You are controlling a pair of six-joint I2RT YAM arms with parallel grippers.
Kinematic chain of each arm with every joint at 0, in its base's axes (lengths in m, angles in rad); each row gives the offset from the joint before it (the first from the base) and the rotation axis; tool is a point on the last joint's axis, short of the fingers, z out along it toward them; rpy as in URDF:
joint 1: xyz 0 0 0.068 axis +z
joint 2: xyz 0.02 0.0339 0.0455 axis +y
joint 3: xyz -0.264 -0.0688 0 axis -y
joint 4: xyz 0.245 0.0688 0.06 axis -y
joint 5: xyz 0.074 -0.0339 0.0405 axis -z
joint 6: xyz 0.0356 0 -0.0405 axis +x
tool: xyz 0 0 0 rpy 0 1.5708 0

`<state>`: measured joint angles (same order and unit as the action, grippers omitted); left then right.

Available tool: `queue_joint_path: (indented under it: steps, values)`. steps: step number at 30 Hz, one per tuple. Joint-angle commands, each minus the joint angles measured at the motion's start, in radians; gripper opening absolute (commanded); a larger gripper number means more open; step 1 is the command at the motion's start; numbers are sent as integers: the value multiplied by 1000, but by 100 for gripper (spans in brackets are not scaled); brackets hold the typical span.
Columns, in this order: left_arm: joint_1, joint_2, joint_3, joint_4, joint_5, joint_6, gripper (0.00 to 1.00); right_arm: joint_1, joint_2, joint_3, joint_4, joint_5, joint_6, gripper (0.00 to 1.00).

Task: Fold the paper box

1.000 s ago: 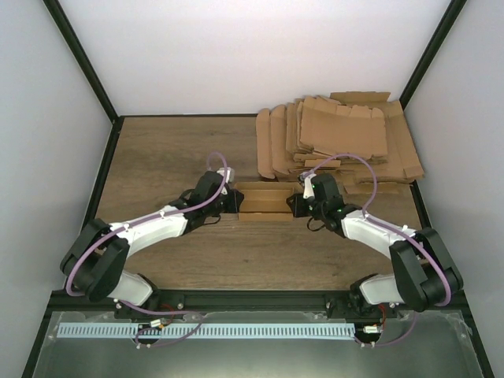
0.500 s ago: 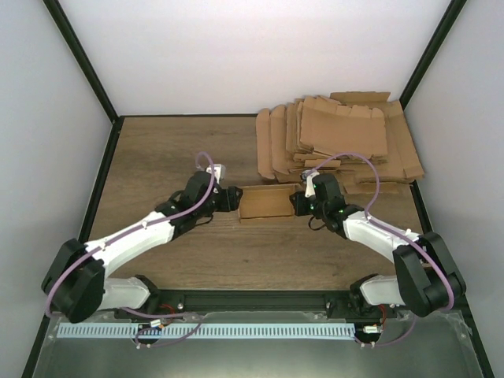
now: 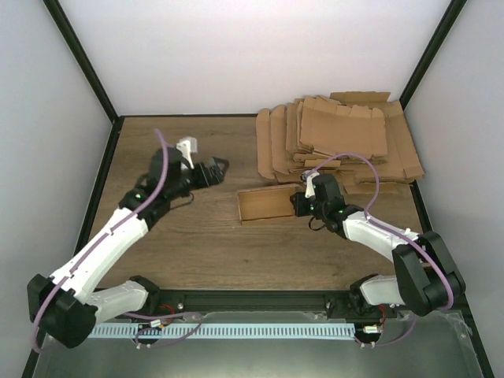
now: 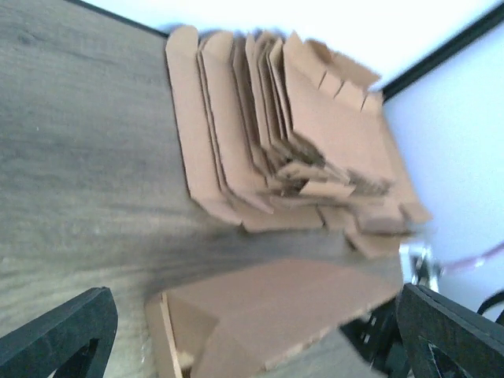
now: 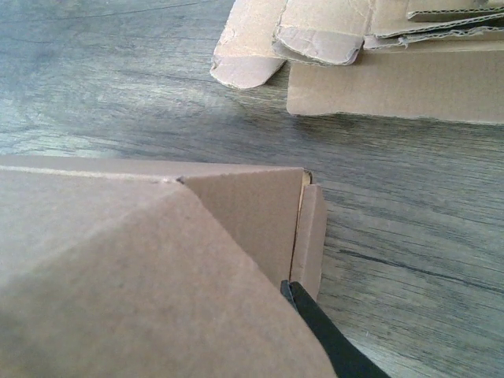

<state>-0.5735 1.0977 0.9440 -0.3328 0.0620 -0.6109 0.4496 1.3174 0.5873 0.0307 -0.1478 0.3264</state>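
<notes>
1. The left fingers (image 4: 63, 335) stand wide apart and hold nothing; they hang above the bare wooden desk (image 3: 173, 236), touching no cardboard.
2. The paper box (image 3: 266, 205) lies on the desk well apart from the left fingers, off toward the other arm. In the left wrist view it sits ahead of them, low in the gap between the two tips, with its open end turned toward them.
3. The right fingers (image 5: 323, 335) are at the box's far end and closed on the cardboard there. One black finger shows, pressed against the edge of the end flap; the other is hidden behind the box's panel.
4. The box is a partly folded brown oblong, long side walls raised, top open, resting flat on the desk.
5. A pile of flat cardboard blanks (image 3: 339, 142) lies just beyond the right fingers, toward the back of the desk, fanned out and overlapping. Its nearest edges come close to the box; whether they touch it cannot be told.
6. From the left fingers, the pile sits beyond the box.
</notes>
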Motion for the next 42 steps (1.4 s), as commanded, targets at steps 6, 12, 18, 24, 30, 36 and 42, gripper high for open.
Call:
queue_joint_path:
  steps: [6,12,18,24,30,36,42]
  values:
    - [275,198,39,119,540,-129,100,11,-5,-3,-2,3,-8,19]
    - [273,307,-9,227,638,-159,93,11,-9,-10,-4,0,-5,20]
    - [255,397,-25,283,734,-188,93,11,-13,-5,-12,-22,-8,27]
    - [229,444,-17,297,755,-185,82,11,-26,-6,-20,-24,-17,28]
    - [214,487,-38,314,785,-197,65,11,-24,-14,-20,-33,-22,28]
    - [174,528,-63,340,798,-213,61,11,-26,-30,-12,-37,-14,28]
    - [145,541,-111,410,762,-256,57,11,-38,-35,-20,-41,-8,31]
